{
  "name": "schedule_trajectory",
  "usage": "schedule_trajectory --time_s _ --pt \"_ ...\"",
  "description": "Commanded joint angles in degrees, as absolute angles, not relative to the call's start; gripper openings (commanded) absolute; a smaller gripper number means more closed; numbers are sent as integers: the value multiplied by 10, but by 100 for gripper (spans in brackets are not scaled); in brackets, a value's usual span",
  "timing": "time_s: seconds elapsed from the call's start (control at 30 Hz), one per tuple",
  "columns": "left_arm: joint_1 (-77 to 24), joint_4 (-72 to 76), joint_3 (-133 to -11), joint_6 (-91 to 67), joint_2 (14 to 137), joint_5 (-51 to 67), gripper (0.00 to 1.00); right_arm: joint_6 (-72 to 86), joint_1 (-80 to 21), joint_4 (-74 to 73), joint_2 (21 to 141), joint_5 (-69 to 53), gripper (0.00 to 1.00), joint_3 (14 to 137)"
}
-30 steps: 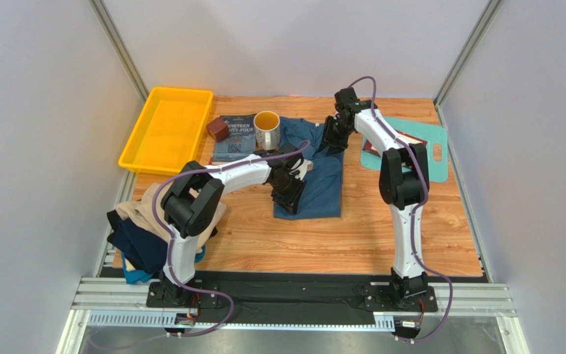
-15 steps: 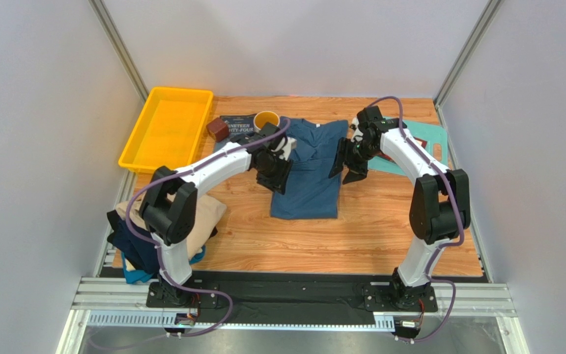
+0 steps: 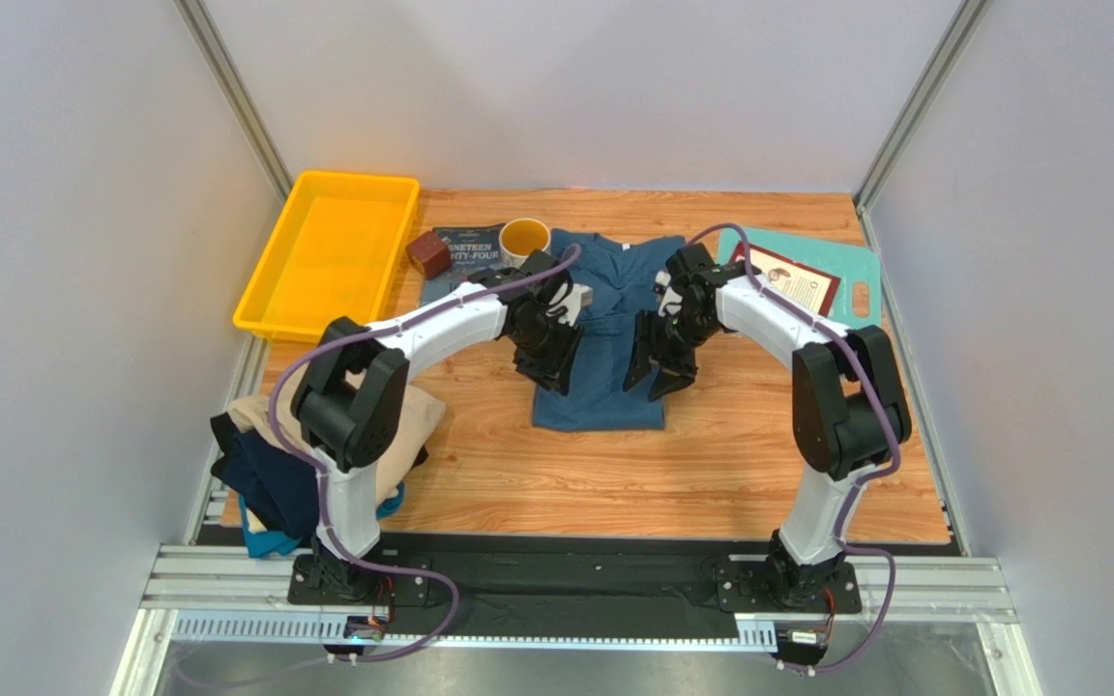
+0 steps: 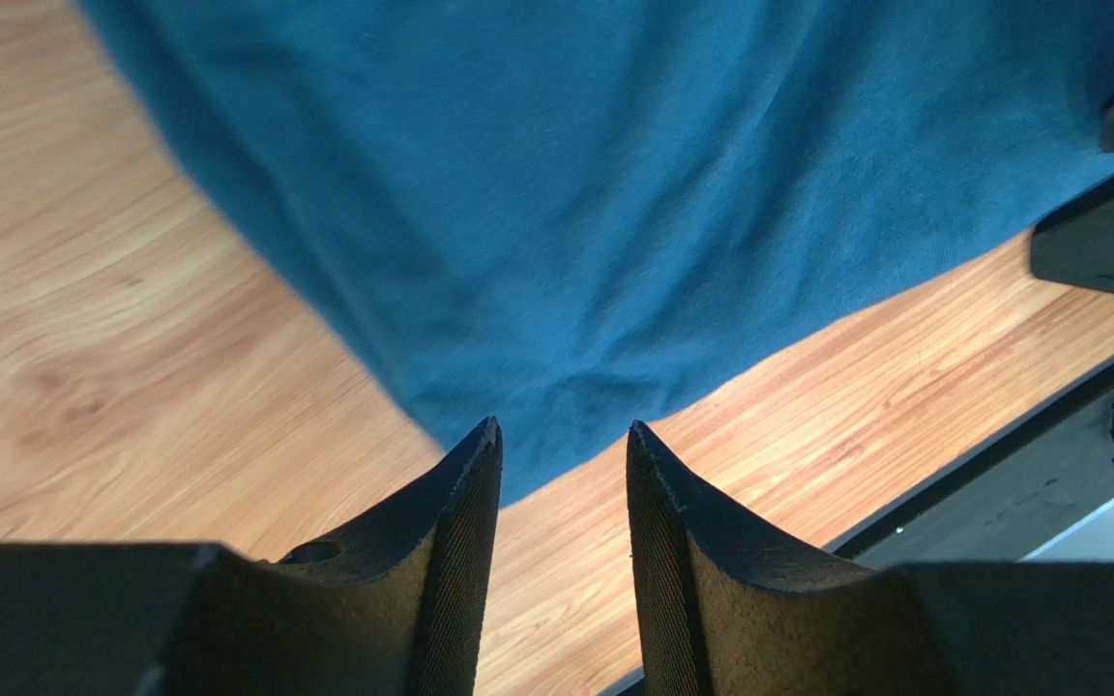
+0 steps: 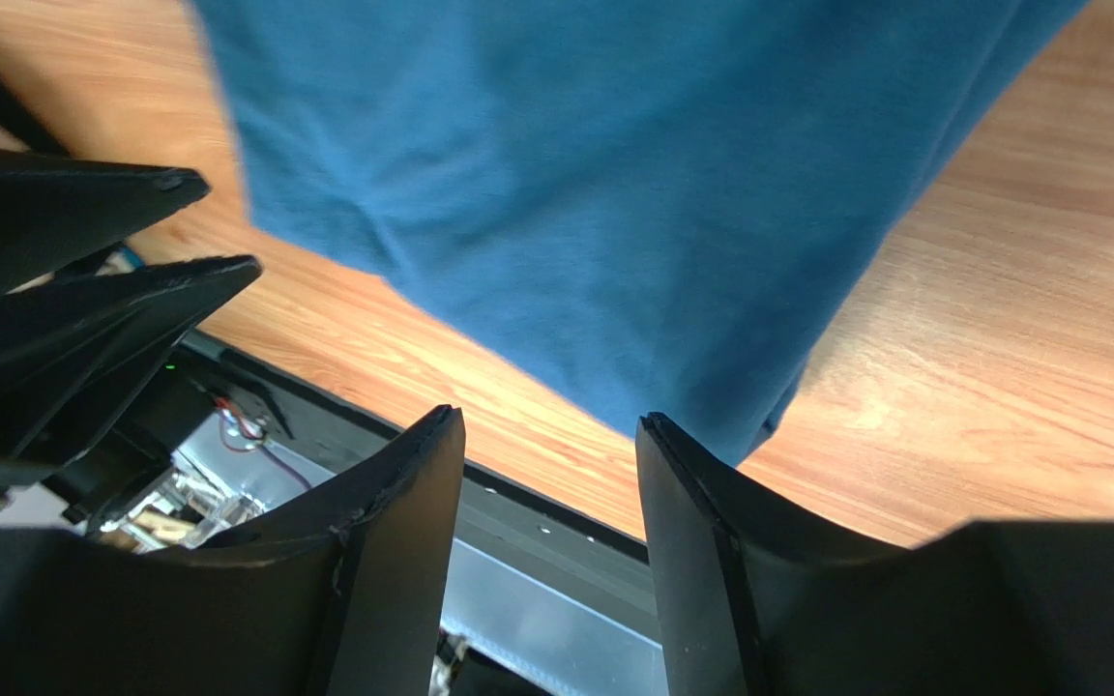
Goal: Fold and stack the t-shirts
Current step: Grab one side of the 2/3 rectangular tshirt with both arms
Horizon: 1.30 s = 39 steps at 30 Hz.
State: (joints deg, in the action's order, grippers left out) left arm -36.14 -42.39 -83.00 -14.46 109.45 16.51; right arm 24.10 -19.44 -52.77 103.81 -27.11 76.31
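The teal-blue t-shirt (image 3: 599, 392) is lying in the middle of the table (image 3: 752, 450), folded narrow, its long axis running near to far, collar far and hem near. The left hand (image 3: 554, 374) is hovering over its left edge, fingers parted and gripping nothing. The right hand (image 3: 655, 374), likewise released, is hanging over the right edge, having come in from the bare wood a moment ago.

We see two arms of one build: the left arm (image 3: 432, 326) and right arm (image 3: 769, 322) have white shells between black joint housings. A purple cable (image 3: 275, 413) loops along each. Both rise from black base plates (image 3: 349, 583). The left end effector (image 4: 563, 435) and right end effector (image 5: 549, 424) have matte black fingers that taper to points and are finely ribbed inside.
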Motion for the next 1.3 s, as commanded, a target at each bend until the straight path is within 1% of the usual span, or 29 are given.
schedule_trajectory --time_s 0.0,0.17,0.3,0.43,0.47,0.57,0.67,0.8,0.83,0.87,0.97,1.03,1.17,1.27 --pt "-380 -375 -837 -156 1129 190 43 232 -195 -512 1090 -261 50 726" --pt "-378 -378 -861 -177 1189 173 42 216 -198 -510 1140 -238 48 709" --pt "-379 -387 -850 -179 1188 153 42 208 -196 -517 1156 -220 48 714" --pt "-378 -393 -824 -175 1174 141 41 209 -197 -522 1134 -218 48 717" --pt "-378 -390 -818 -173 1171 143 41 210 -197 -526 1126 -218 51 718" --pt "-376 -387 -814 -170 1155 149 41 211 -197 -540 1089 -221 54 734" --pt "-370 -405 -844 -164 1144 161 42 204 -197 -566 1053 -222 56 764" --pt "-364 -438 -911 -139 1133 166 46 193 -190 -581 1013 -214 58 786" --pt "-357 -444 -919 -135 1130 167 47 191 -187 -582 1008 -209 65 784" --pt "-352 -453 -924 -134 1129 166 47 186 -182 -577 1005 -207 67 773" --pt "-329 -447 -906 -149 1117 151 50 180 -168 -557 1009 -219 67 733" --pt "-308 -434 -874 -156 1108 156 57 178 -163 -547 1020 -227 68 712" --pt "-280 -421 -816 -158 1098 174 57 186 -163 -508 1035 -225 69 672" --pt "-272 -403 -785 -156 1090 191 57 200 -163 -481 1048 -246 70 647"
